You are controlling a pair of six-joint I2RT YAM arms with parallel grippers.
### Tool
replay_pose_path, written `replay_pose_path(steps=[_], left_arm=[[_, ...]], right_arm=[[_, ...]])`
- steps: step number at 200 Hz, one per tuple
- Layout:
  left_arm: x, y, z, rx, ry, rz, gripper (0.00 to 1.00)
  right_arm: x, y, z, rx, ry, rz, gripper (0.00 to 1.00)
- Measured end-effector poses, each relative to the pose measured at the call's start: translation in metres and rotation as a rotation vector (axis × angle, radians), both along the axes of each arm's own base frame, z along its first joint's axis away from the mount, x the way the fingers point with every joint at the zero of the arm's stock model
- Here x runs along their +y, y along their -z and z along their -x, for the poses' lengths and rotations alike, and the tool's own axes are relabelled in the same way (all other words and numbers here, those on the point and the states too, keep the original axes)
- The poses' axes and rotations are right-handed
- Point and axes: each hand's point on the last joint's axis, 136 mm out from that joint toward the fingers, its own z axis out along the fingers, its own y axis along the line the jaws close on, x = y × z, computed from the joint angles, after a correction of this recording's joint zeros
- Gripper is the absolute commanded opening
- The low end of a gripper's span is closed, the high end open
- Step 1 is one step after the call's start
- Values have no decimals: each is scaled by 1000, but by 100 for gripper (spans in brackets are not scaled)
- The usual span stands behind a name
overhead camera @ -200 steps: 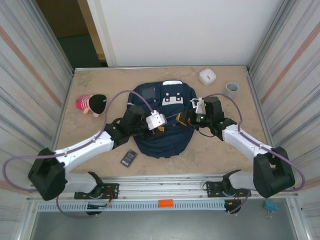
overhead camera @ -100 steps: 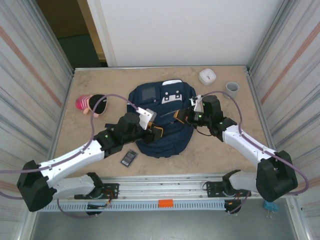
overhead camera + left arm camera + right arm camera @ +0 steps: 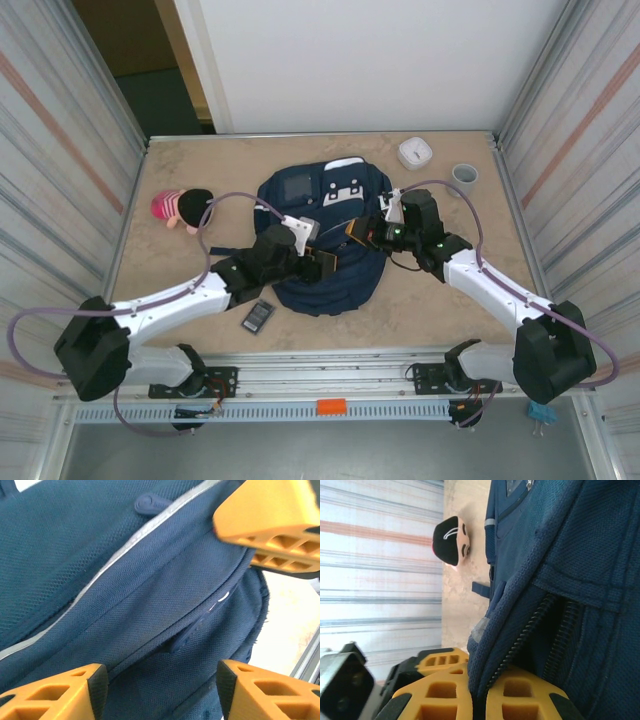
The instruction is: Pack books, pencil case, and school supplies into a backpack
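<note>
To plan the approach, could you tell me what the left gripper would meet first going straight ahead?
Most likely the backpack, its navy fabric by the zipper pull, which the open left gripper frames; depth is unclear.

1. No lettering, brand, number or sign can be read in any of these views;
2. the white patch (image 3: 343,196) on the backpack (image 3: 335,285) carries a few dark marks, too small from above to tell whether they are letters or a logo;
3. the white round device (image 3: 415,152) at the far side of the table (image 3: 200,170) has a pale face whose markings cannot be made out;
4. the black rectangle (image 3: 258,316) near the table's front edge has a grey panel; any print on it is too small to read.
</note>
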Motion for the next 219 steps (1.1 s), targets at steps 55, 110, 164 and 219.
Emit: replay_pose_path(steps=[55, 110, 164, 219], left_arm=[[-13, 10, 1, 66, 18, 34, 58], [-5, -7, 7, 63, -12, 114, 63], [6, 4, 17, 128, -73, 165, 65], [5, 4, 17, 150, -96, 220, 66]], right_arm=[[-1, 0, -2, -6, 19, 13, 0], [-1, -1, -3, 2, 28, 12, 0], [-1, 0, -3, 20, 36, 6, 0], [-1, 0, -3, 22, 36, 7, 0]])
